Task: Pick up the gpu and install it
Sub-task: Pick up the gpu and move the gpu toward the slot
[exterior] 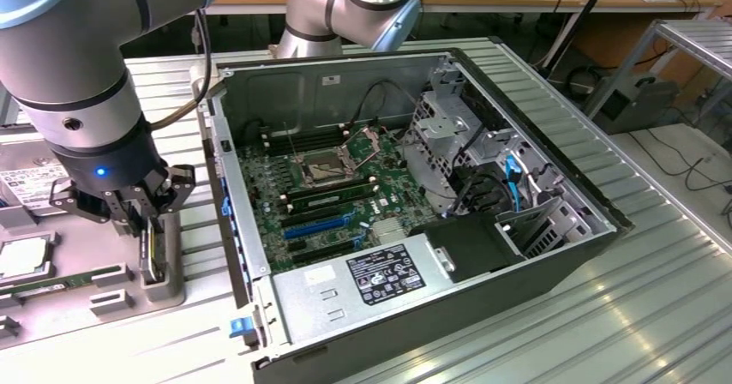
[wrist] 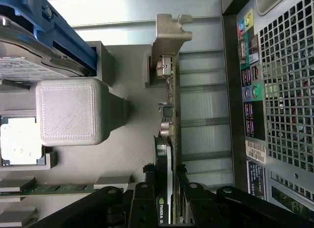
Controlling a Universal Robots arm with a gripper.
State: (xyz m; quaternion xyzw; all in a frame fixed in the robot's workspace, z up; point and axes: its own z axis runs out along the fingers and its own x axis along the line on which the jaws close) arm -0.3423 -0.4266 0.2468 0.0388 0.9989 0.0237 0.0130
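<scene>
The gpu (exterior: pixel 150 254) stands on edge in a slot of the grey holder (exterior: pixel 171 290) at the exterior view's left, beside the open computer case. In the wrist view the gpu (wrist: pixel 170 115) appears edge-on, its silvery bracket (wrist: pixel 169 37) at the far end. My gripper (exterior: pixel 147 223) is straight above it, and its black fingers (wrist: pixel 147 196) press against both faces of the card's near end. The gripper (wrist: pixel 167 191) is shut on the gpu, which still sits in the holder.
The open computer case (exterior: pixel 537 144) lies on the metal table with its motherboard (exterior: pixel 332 187) exposed. The holder also carries a green memory stick (exterior: pixel 57 279), a processor (wrist: pixel 17 144) and a hard drive (wrist: pixel 29 66). The case's rear panel (wrist: pixel 274 90) is close beside the gpu.
</scene>
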